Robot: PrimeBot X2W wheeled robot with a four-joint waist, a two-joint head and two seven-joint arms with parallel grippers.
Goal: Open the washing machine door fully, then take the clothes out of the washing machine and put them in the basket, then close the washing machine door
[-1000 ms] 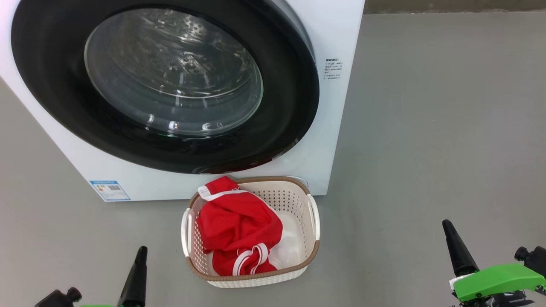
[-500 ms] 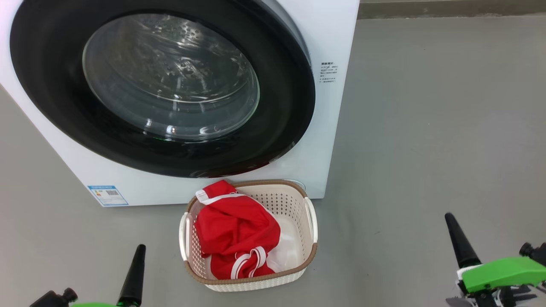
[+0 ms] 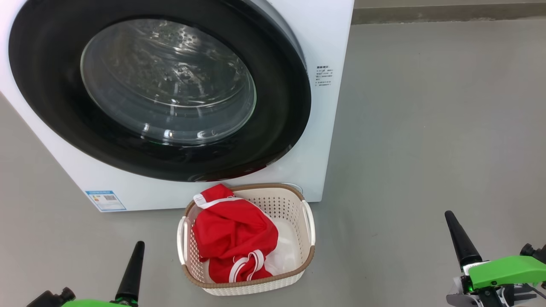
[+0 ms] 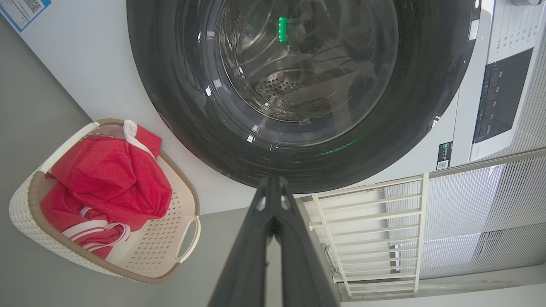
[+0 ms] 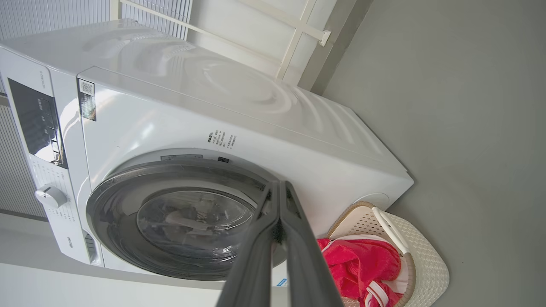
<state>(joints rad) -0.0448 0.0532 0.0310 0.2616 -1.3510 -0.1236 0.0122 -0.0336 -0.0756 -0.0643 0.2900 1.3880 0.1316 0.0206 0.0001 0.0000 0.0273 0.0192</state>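
- Showing the clothes (image 3: 230, 232) lying in the basket (image 3: 251, 288), near the washing machine (image 3: 328, 34).
- We are judging the washing machine door (image 3: 166, 81) shut; nothing is remaining.
- Left gripper (image 4: 273, 181) and right gripper (image 5: 279, 185) are hanging pinched together, empty.

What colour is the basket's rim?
Brown, woven-look; the basket rim shows best in the head view.

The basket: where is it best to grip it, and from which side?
Probably the right white handle, from above on the robot's right: it bows out from the basket, leaving a gap for a finger, and the clothes heap toward the other side.
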